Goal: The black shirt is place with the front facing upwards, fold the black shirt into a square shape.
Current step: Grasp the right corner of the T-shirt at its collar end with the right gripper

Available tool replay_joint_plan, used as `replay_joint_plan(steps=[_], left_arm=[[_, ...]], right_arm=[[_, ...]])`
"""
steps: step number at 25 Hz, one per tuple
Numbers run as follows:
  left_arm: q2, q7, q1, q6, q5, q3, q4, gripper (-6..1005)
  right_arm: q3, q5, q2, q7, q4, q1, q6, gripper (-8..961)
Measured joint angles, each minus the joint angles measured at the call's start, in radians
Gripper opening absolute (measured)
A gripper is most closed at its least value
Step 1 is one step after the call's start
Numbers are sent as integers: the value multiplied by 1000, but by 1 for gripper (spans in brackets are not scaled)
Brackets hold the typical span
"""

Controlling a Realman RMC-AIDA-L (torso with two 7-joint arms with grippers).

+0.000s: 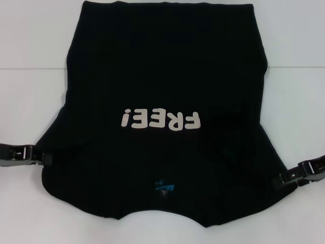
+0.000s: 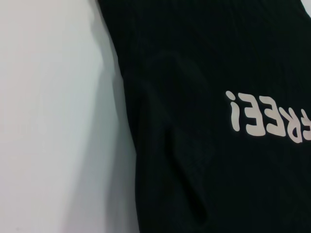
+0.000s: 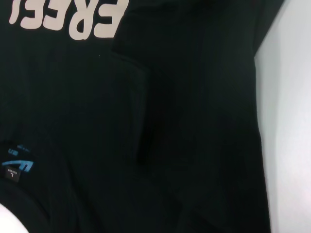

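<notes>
A: Where was the black shirt (image 1: pixel 167 86)?

B: Flat on the white table (image 1: pixel 30 76), front up. The "FREE!" lettering (image 1: pixel 161 119) sat about mid-cloth and read upside down from the head view. The blue neck label (image 1: pixel 166 188) lay on the robot's side of the lettering, so the collar faced the robot.

A: Why laid out like that?

B: Probably so both shoulder edges were in reach. The left gripper (image 1: pixel 36 155) was at the shirt's left edge and the right gripper (image 1: pixel 287 178) at its right edge, both level with the stretch between lettering and label. My guess is each was there to take a side and fold it in toward the lettering.

A: Claws clenched or released?

B: Couldn't tell for either. The tips met black cloth and a grip wasn't readable. The wrist views showed no fingers, only cloth with sleeve folds either side of the lettering.

A: Counts?

B: One shirt, one lettering print, one label, two grippers, one table
</notes>
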Motion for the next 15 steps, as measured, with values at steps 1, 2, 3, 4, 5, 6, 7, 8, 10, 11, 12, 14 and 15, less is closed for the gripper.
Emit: replay_joint_plan(steps=[1, 2, 3, 4, 5, 6, 7, 8, 10, 11, 12, 14, 15], left_arm=[[0, 0, 0, 0, 0, 0, 0, 27], [0, 0, 1, 0, 0, 0, 0, 27], [0, 0, 2, 0, 0, 0, 0, 27], [0, 0, 2, 0, 0, 0, 0, 27], [0, 0, 2, 0, 0, 0, 0, 27], [1, 0, 2, 0, 0, 0, 0, 27], [1, 0, 3, 0, 0, 0, 0, 27], [1, 0, 3, 0, 0, 0, 0, 27], [1, 0, 2, 0, 0, 0, 0, 27], [1, 0, 2, 0, 0, 0, 0, 27], [1, 0, 1, 0, 0, 0, 0, 27], [2, 0, 1, 0, 0, 0, 0, 27], [2, 0, 0, 0, 0, 0, 0, 27]], right_arm=[[-2, 0, 0, 0, 0, 0, 0, 913], [-3, 0, 1, 0, 0, 1, 0, 913], [-3, 0, 1, 0, 0, 2, 0, 913], [-3, 0, 2, 0, 0, 3, -1, 913], [-3, 0, 3, -1, 0, 4, -1, 912], [-3, 0, 4, -1, 0, 4, -1, 912], [-3, 0, 5, -2, 0, 5, -1, 912], [-3, 0, 6, -3, 0, 6, -2, 912], [-3, 0, 8, -4, 0, 7, -3, 911], [-4, 0, 9, -6, 0, 8, -4, 911], [-4, 0, 11, -6, 0, 9, -5, 911], [-5, 0, 13, -7, 0, 10, -6, 911], [-5, 0, 14, -7, 0, 11, -7, 910]])
